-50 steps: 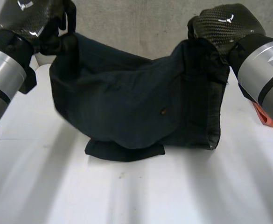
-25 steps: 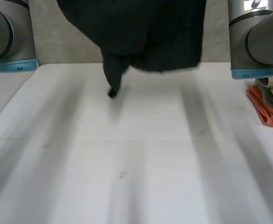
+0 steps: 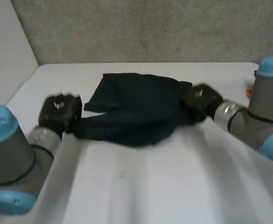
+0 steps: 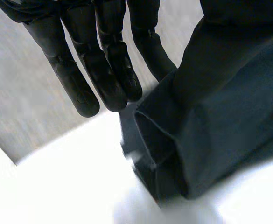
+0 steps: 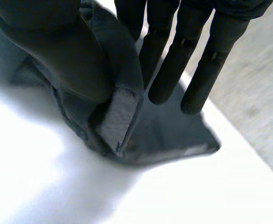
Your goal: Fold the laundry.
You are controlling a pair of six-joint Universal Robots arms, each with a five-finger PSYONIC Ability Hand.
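On the white surface [image 3: 150, 186], the left hand [image 3: 59, 111] spread straight fingers [image 4: 75, 79] beside the dark navy garment [image 3: 136, 109] at its 9 o'clock end, while the right hand [image 3: 199, 99] pinched its 3 o'clock edge between thumb [image 5: 57, 56] and straight fingers [image 5: 171, 65].

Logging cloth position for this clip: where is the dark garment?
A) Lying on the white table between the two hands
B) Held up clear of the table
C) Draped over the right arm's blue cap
A: the dark navy garment lies bunched on the white table, with the left hand at one end and the right hand at the other.
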